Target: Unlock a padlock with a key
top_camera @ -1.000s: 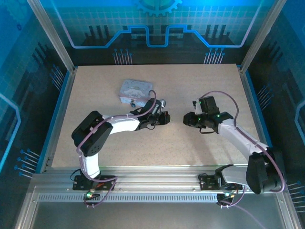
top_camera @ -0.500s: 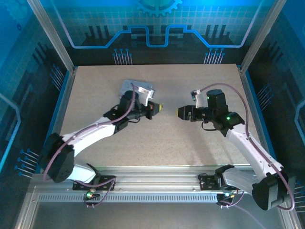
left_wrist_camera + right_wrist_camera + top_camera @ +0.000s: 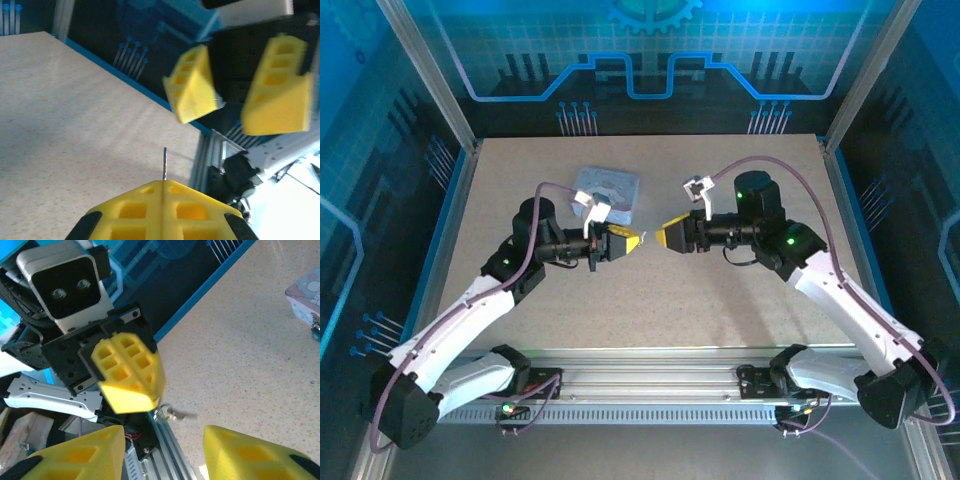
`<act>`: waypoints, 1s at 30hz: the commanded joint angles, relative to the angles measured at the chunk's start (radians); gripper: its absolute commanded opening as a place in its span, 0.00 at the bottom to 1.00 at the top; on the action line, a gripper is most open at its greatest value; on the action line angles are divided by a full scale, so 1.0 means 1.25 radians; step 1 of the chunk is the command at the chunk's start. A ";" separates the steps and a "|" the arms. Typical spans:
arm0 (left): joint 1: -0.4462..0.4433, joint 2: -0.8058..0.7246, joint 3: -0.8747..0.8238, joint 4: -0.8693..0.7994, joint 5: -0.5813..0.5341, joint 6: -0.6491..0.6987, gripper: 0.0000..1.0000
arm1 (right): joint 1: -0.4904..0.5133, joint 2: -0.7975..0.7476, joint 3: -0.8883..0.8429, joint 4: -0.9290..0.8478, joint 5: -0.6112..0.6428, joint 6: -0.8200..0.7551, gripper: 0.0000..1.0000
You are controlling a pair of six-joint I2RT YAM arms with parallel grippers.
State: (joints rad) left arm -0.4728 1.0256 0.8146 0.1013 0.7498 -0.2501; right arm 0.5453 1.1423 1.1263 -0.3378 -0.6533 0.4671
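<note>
Two grippers are facing each other tip to tip over the table (image 3: 720,300) in the top view. The left gripper (image 3: 636,240) and the right gripper (image 3: 664,236) are hanging near each other but apart, and the tin (image 3: 610,188) is lying just behind the left wrist. In the left wrist view, the left gripper (image 3: 164,184) is clamping its fingers flat together on the key (image 3: 164,162). Only a thin sliver is sticking straight out past the tips. The right gripper (image 3: 235,117) is standing beyond it, jaws spread and gripping nothing, a little above and to the right of the key's line. In the right wrist view, the key (image 3: 172,414) is poking out, blurred, below the left gripper (image 3: 150,395) and just ahead of the gap in the right gripper (image 3: 162,452). A small dark bluish bit, probably the padlock (image 3: 316,330), is sitting on the table against the tin (image 3: 306,302), cut by the frame edge and well apart from both grippers. Judging the step as a handover or regrip of the key: centre the spread jaws on the sliver, close squarely on it, and let the left go only once the right is gripping firmly, since little metal is showing.
</note>
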 commanded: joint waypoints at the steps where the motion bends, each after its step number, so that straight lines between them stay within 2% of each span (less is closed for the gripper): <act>1: 0.005 -0.009 -0.009 0.032 0.091 -0.046 0.00 | 0.011 0.020 0.019 0.042 -0.049 0.002 0.42; 5: 0.005 -0.007 -0.010 0.047 0.105 -0.087 0.00 | 0.029 0.032 0.016 0.083 -0.075 0.006 0.38; 14: 0.005 0.026 -0.026 0.152 0.135 -0.176 0.00 | 0.055 0.031 -0.010 0.117 -0.065 0.010 0.28; 19: 0.006 0.028 -0.028 0.156 0.133 -0.176 0.00 | 0.058 0.034 -0.020 0.136 -0.077 0.023 0.10; 20: 0.007 0.029 -0.029 0.155 0.132 -0.175 0.00 | 0.058 0.035 -0.021 0.140 -0.079 0.026 0.09; 22: 0.007 0.029 -0.030 0.155 0.131 -0.176 0.00 | 0.059 0.036 -0.022 0.142 -0.076 0.032 0.12; 26: 0.012 0.023 -0.033 0.159 0.127 -0.178 0.00 | 0.059 0.035 -0.026 0.137 -0.059 0.033 0.28; 30: 0.020 0.013 -0.039 0.163 0.116 -0.183 0.00 | 0.061 0.032 -0.029 0.134 -0.068 0.027 0.30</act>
State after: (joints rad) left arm -0.4595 1.0618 0.7830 0.2749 0.8894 -0.4706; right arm 0.6033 1.1843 1.1030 -0.1833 -0.7185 0.5053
